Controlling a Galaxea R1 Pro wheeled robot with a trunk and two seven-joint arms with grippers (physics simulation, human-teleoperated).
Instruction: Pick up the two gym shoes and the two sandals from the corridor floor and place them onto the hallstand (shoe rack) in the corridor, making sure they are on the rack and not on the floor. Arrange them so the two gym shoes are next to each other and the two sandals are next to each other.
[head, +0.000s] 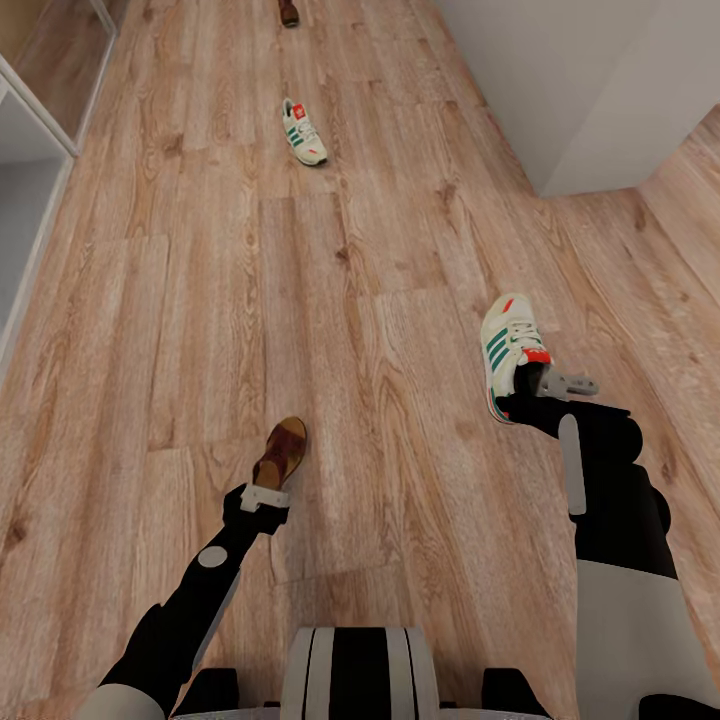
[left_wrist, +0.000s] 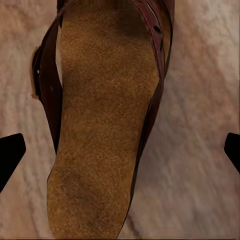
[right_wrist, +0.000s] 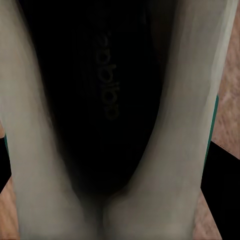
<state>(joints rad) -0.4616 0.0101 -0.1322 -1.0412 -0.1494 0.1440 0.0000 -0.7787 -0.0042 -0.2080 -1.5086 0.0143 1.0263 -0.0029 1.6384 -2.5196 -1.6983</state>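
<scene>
The left gripper (head: 266, 497), fingers spread, straddles the sandal (head: 281, 452) across its long axis, while the right gripper (head: 548, 385) covers the sneaker's (head: 507, 350) heel, grip unclear.

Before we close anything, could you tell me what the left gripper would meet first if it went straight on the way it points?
Most likely the tan footbed of the sandal: it lies centred between the left gripper fingertips, on the floor.

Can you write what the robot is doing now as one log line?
left gripper: open over sandal | right gripper: at near gym shoe, grip unclear | far gym shoe: on floor
</scene>
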